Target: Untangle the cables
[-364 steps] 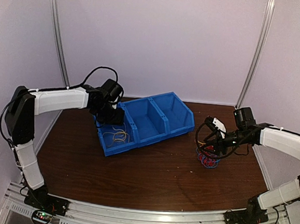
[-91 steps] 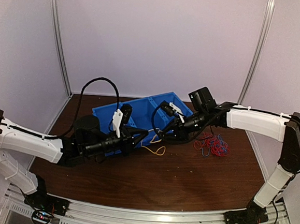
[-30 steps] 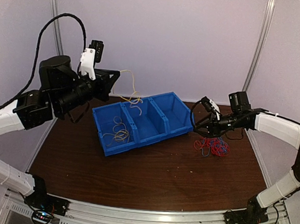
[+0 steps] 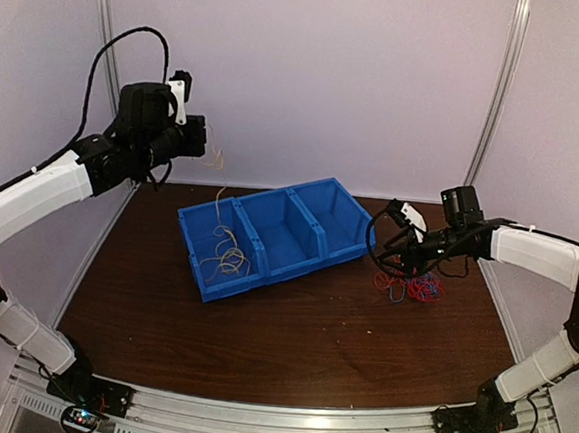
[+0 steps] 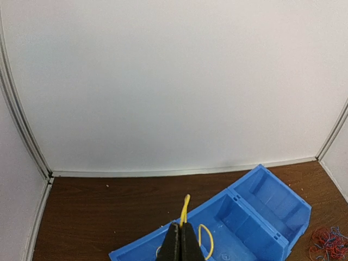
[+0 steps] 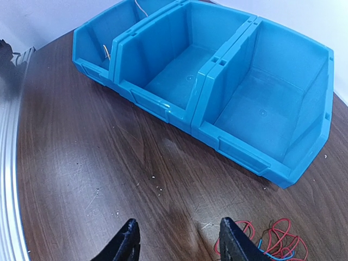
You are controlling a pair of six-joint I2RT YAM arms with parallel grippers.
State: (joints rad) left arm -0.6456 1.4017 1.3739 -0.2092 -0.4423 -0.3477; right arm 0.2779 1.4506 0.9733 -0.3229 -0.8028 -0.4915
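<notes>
The yellow cable is thin and faint against the back wall, and the red and blue cables form a tangle whose strands cannot be told apart, cut off at the bottom of the right wrist view. The left gripper, raised high above the bench's far left corner, pinches the yellow cable, which hangs nearly straight down into the bin's left-end compartment. The tangle lies on the bench off the bin's right end, under the right gripper, whose jaws stand partly apart with nothing between them.
</notes>
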